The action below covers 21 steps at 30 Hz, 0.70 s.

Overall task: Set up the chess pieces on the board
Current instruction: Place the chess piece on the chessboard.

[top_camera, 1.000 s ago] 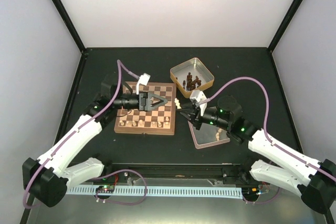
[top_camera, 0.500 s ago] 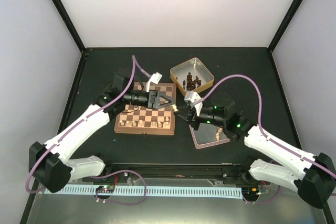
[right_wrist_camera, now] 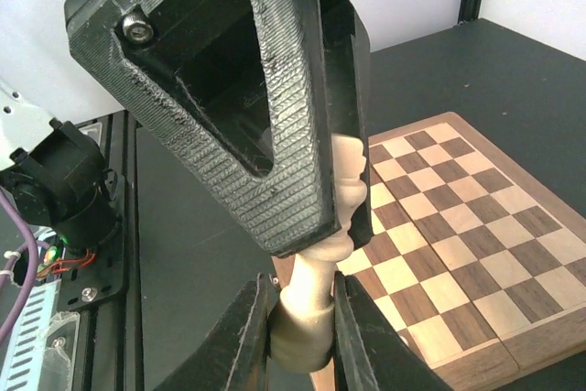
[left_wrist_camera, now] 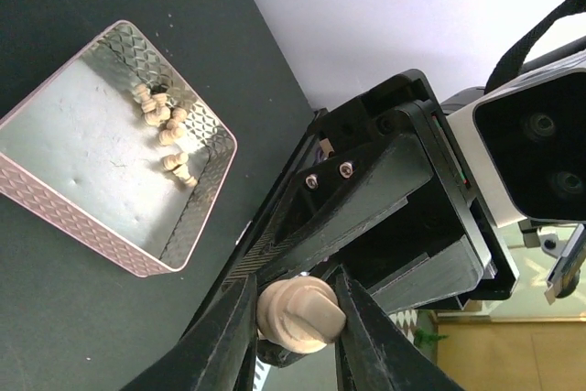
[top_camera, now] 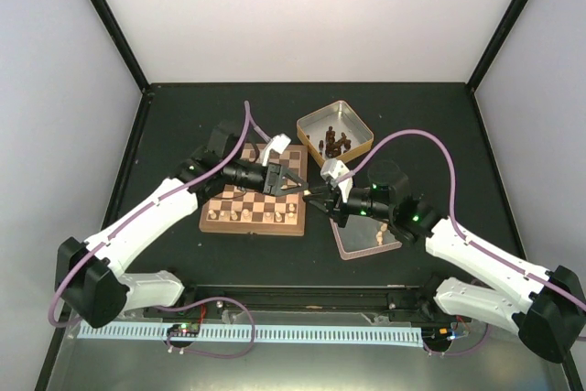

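"If you start at the left, what do you see first?"

"You see the board [top_camera: 252, 229] lying at nine o'clock from the spot where the two claws meet, with cream pieces [top_camera: 245, 215] along its near row."

"And your left claw?"

"Your left claw [top_camera: 295, 185] hangs just off the board's three o'clock edge. Its fingers are closing around one cream chess piece [left_wrist_camera: 300, 316]."

"The right one?"

"Your right claw [right_wrist_camera: 302, 322] faces it, clamped on that same chess piece, and only this claw holds it above the black table [top_camera: 183, 116]. At twelve o'clock from them sits a tin [top_camera: 359, 135] of dark figures, and at five o'clock lies a tray [top_camera: 352, 251]."
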Available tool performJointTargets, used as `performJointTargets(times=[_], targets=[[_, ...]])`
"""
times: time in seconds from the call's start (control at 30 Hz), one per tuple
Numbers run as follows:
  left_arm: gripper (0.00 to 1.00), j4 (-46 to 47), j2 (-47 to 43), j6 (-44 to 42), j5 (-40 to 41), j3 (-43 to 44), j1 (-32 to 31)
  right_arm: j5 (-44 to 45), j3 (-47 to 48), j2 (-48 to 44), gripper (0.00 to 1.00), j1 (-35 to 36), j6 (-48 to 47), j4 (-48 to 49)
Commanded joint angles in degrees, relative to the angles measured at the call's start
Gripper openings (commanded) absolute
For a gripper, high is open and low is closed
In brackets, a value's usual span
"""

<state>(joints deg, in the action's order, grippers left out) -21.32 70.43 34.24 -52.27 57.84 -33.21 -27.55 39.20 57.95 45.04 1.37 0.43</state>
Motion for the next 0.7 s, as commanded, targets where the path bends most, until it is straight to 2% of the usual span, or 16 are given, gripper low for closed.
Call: performJointTargets(times=[0.0,0.1,0.23,0.37,0.5,0.67], targets=[[0.24,-2.0,1.1,-2.1,0.3,3.1,-0.7,-0.2,1.7,0.1,0.15,0.4,-0.8,0.8],[0.23,-2.4,1.5,-2.7,0.6,3.2,-0.8,-0.4,1.8,0.3,0.16,0.4,-0.7,0.5],[0.12,-3.1,1.2,-3.8,1.9,3.4,-0.8,-0.1,2.0,0.3,0.18,0.3,-0.3,0.1],[0.05,-4.9,0.5,-5.9,5.5,3.6,-0.9,1.8,2.1,0.1,0.34,0.4,1.8,-0.3],[0.03,-8.9,-1.8,-8.6,15.3,3.5,-0.9,4.4,0.7,-0.9,0.56,0.4,5.2,-0.1],[0.02,-13.1,-6.9,-10.1,31.7,0.9,-0.9,9.9,-3.6,-3.4,0.63,0.4,11.8,3.3]])
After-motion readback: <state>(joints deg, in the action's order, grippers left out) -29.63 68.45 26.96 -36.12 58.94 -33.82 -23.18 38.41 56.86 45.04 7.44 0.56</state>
